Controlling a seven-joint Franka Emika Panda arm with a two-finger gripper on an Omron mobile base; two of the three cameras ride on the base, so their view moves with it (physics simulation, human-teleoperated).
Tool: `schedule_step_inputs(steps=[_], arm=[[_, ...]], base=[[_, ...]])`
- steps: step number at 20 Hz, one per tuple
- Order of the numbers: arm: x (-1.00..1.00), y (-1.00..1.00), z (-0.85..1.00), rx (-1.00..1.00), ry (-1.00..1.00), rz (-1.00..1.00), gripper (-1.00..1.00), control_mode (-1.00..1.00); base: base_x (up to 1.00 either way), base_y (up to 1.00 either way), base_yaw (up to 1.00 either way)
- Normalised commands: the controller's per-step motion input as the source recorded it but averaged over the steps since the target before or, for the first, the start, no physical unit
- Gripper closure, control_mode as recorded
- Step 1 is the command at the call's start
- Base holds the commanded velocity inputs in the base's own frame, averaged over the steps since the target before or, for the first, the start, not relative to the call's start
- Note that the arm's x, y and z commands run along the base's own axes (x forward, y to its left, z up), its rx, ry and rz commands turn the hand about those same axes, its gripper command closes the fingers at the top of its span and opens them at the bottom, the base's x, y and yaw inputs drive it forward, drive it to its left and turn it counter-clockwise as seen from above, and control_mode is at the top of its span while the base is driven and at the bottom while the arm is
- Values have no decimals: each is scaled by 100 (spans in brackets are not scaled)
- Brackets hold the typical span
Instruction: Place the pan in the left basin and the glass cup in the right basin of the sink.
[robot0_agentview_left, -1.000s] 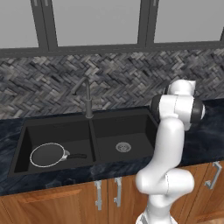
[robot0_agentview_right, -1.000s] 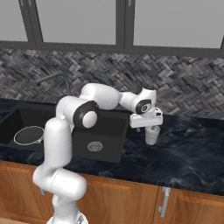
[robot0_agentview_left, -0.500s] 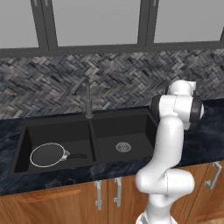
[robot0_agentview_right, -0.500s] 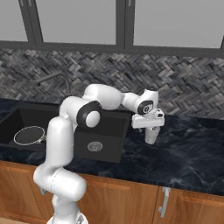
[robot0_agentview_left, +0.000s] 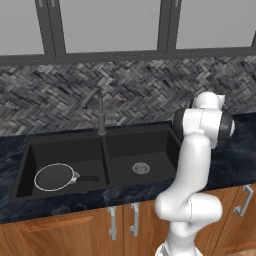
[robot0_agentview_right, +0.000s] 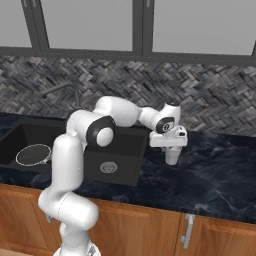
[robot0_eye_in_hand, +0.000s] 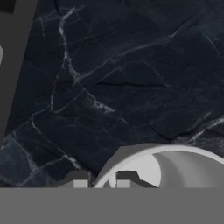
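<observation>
End effector (robot0_agentview_right: 171, 155) gripping the cup (robot0_agentview_right: 171, 157).
Its fingers are pinching the rim, cup standing below it on the countertop (robot0_agentview_right: 220, 175).

You face: herringbone grey tile backsplash (robot0_agentview_left: 135, 90); dark-framed windows (robot0_agentview_left: 110, 25) above; black marbled countertop (robot0_agentview_right: 215, 180); wooden cabinets (robot0_agentview_left: 65, 232) with silver handles (robot0_agentview_left: 134, 219) below.

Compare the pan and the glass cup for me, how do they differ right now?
The pan is wide, shallow and dark with a black handle; the glass cup is small, pale and translucent. The pan lies in the left basin; the cup stands on the counter, the tool pinching its rim.
</observation>
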Motion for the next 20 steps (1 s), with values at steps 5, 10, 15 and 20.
schedule_step_inputs(steps=[5, 10, 15, 20], arm=[[-13, 32, -6, -1, -8, 0, 100, -100], [-5, 42, 11, 0, -5, 1, 100, -100], [-1, 46, 20, 0, -1, 3, 100, -100], [0, 48, 22, 0, 0, 5, 100, -100]], base=[[0, 0, 0], [0, 0, 0], [0, 0, 0], [0, 0, 0]])
